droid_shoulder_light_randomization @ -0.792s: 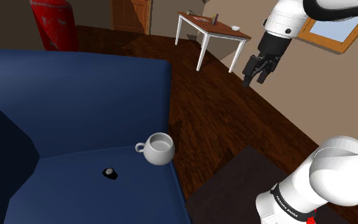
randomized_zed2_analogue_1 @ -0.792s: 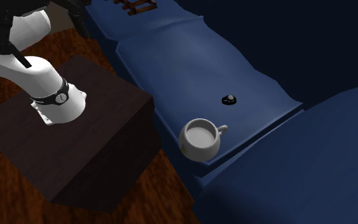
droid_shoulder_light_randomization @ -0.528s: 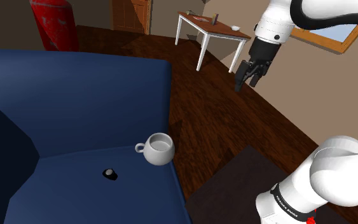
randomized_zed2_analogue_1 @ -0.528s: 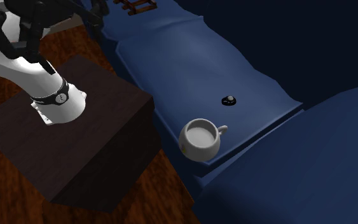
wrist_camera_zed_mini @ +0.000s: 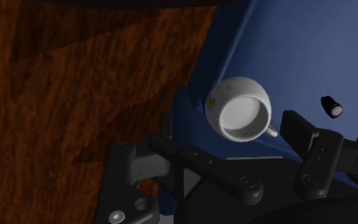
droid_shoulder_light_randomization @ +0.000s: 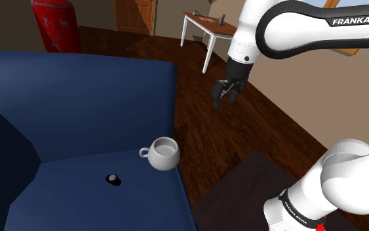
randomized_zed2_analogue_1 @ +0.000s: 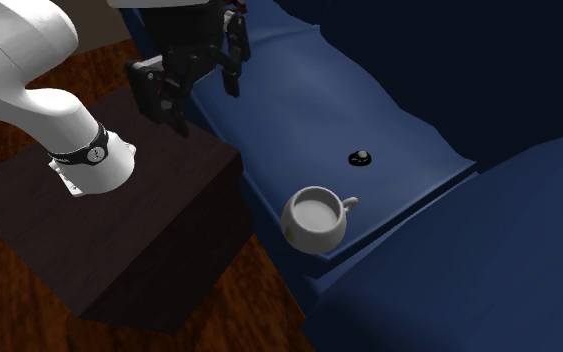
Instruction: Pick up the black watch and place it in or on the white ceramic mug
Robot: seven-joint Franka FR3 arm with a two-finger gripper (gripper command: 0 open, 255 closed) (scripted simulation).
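The black watch (droid_shoulder_light_randomization: pixel 114 178) is lying on the seat cushion of a blue sofa (droid_shoulder_light_randomization: pixel 78 98), a small dark lump with a pale spot on top. In the shoulder view, the white mug (droid_shoulder_light_randomization: pixel 162 153) is standing upright at about 2 o'clock from the watch, near it but not touching. The mug is sitting close to the cushion's front edge, with its handle pointing toward 9 o'clock.

The claw (droid_shoulder_light_randomization: pixel 221 98) is hanging in the air over the dark wooden floor (droid_shoulder_light_randomization: pixel 202 125), at about 1 o'clock from the mug and well apart from both mug and watch. Its fingers are standing spread, with nothing between them. In the wrist view, the mug is showing beyond the spread fingers, with the watch off to its handle side.

In the second exterior view, the dark brown stand (randomized_zed2_analogue_1: pixel 119 250) is sitting at about 9 o'clock from the mug, just beside the sofa's front. In the shoulder view, a red object (droid_shoulder_light_randomization: pixel 55 23) is standing behind the sofa's back, at about 11 o'clock from the watch.
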